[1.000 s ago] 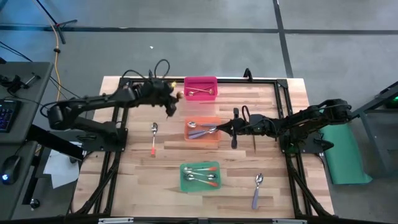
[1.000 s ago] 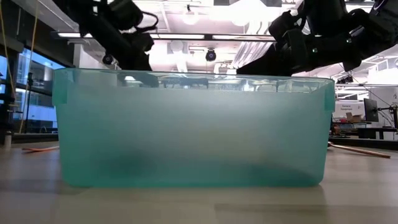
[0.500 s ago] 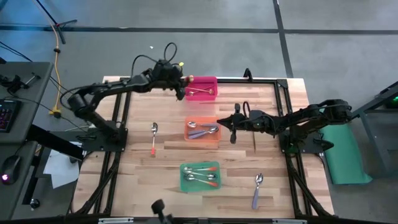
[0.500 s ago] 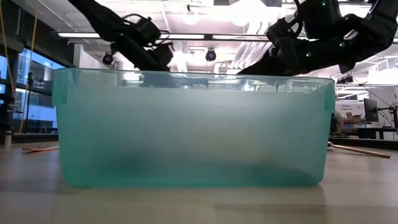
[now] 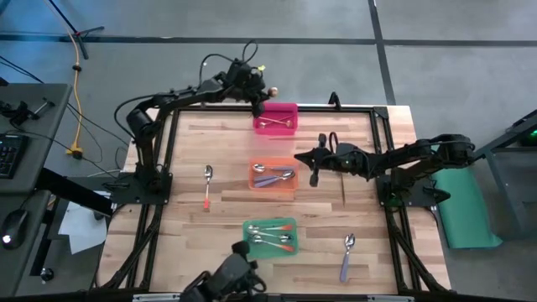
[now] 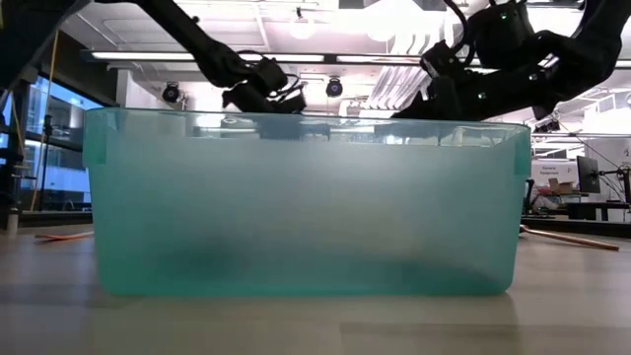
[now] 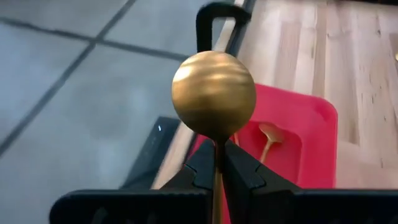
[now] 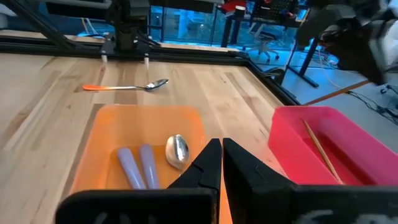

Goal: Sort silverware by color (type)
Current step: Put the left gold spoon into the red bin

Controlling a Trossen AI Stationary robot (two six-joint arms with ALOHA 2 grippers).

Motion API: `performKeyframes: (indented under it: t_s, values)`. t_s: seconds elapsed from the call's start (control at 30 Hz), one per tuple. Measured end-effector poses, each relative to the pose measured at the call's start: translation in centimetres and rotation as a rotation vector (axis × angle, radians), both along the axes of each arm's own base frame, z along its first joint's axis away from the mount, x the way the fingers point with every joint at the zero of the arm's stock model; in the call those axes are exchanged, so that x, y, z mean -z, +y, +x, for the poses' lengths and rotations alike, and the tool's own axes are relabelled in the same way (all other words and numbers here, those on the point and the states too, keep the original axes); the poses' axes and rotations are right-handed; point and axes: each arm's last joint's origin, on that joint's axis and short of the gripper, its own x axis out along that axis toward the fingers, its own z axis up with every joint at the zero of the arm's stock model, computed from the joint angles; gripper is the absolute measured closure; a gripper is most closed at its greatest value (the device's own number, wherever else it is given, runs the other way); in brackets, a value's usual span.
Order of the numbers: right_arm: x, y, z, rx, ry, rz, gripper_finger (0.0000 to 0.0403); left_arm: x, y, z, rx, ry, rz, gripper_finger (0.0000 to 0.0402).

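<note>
My left gripper (image 5: 261,98) hangs over the far left corner of the pink bin (image 5: 277,111), shut on a gold spoon (image 7: 213,93). Two more gold spoons lie inside that bin. My right gripper (image 5: 313,170) is shut and holds nothing, just right of the orange bin (image 5: 274,186), which holds purple-handled spoons (image 8: 140,165). The green bin (image 5: 270,249) holds orange-red-handled spoons. One orange-red-handled spoon (image 5: 207,186) and one purple-handled spoon (image 5: 347,256) lie loose on the table. My left gripper pinches the gold spoon's handle (image 7: 216,163) between its two fingers. The round bowl (image 7: 213,93) sticks out beyond the fingertips. The fingers slant down from the table's left side, and the spoon is lifted clear above the pink bin's corner.
The green bin (image 6: 306,202) fills the low view and hides the table behind it. A black frame rail (image 5: 336,106) runs along the far edge. A dark shape (image 5: 225,278) shows at the near edge; what it is I cannot tell.
My left gripper has swung toward the table's far edge and rightward, from left of the pink bin to over its far left corner, rolling as it went and keeping the gold spoon in its hold.
</note>
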Motion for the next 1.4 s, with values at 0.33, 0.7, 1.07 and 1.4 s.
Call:
performKeyframes:
  t_s: [0.33,0.7,1.07,1.4]
  values:
    - [0.0,-0.4,-0.1,0.035,-0.001,0.002,0.0403,-3.2,0.9,1.5,0.069,0.023,0.080,0.0398]
    - [-0.1,-0.4,-0.1,0.040,-0.016,0.000,0.0403,-0.6,0.0,3.7,0.236,0.044,0.058,0.0399]
    - [-0.1,-0.4,-0.1,0.043,-0.017,0.003,0.0403,3.1,0.5,4.5,0.263,0.114,0.023,0.0399]
    - [-0.1,-0.5,-0.1,0.059,-0.017,0.000,0.0403,3.2,0.4,4.4,0.259,0.122,0.010,0.0364]
